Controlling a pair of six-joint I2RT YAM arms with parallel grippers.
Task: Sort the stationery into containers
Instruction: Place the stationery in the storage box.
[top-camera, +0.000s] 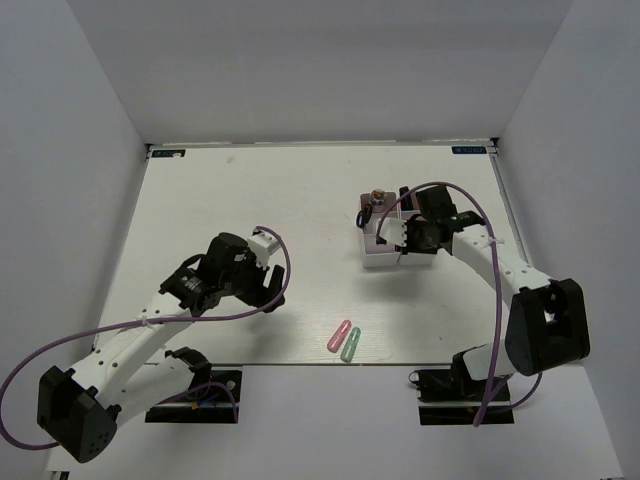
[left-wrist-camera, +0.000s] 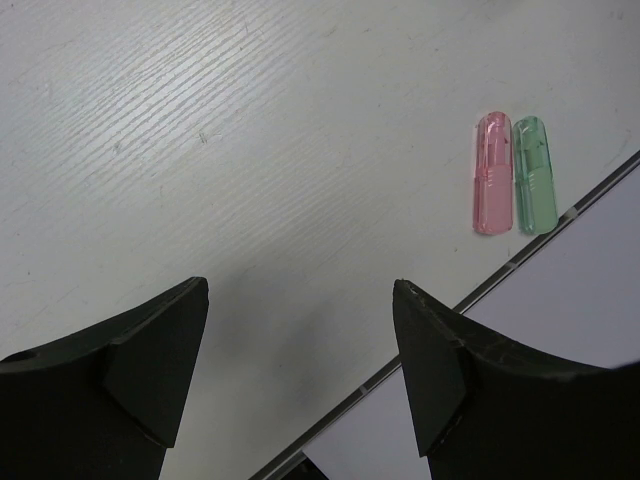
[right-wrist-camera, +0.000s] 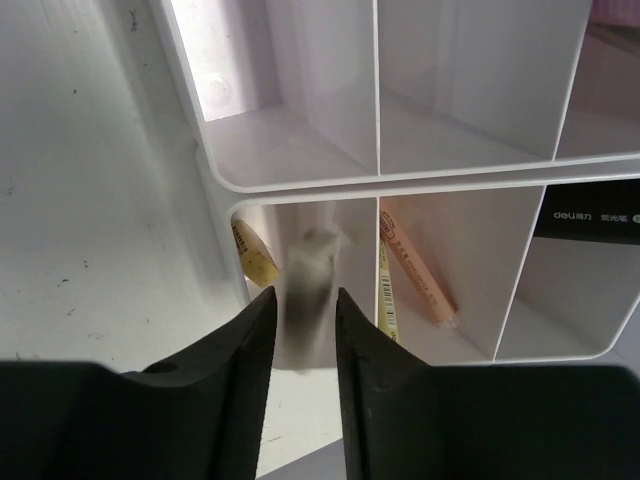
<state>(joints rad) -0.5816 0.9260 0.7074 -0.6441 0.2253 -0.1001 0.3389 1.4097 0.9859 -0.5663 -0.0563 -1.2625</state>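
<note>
The white compartment tray (top-camera: 378, 258) stands right of the table's middle. My right gripper (top-camera: 402, 240) hangs over its near-right compartment. In the right wrist view the tray rim (right-wrist-camera: 300, 185) is sharp, and a grey capsule eraser (right-wrist-camera: 308, 300) shows blurred between my slightly parted right gripper (right-wrist-camera: 305, 295) fingers, loose and moving. A pink capsule eraser (top-camera: 339, 335) and a green one (top-camera: 351, 344) lie side by side near the front edge. My left gripper (top-camera: 268, 288) is open and empty, left of them; they also show in the left wrist view, pink (left-wrist-camera: 492, 173) and green (left-wrist-camera: 534, 175).
In the tray lie a pale yellow clip (right-wrist-camera: 255, 258), a thin peach-pink pen (right-wrist-camera: 420, 270), a yellow labelled stick (right-wrist-camera: 387, 295) and a black highlighter (right-wrist-camera: 590, 215). Small items sit at the tray's far end (top-camera: 377, 200). The table's front edge (left-wrist-camera: 470, 295) runs close under my left gripper (left-wrist-camera: 300, 290).
</note>
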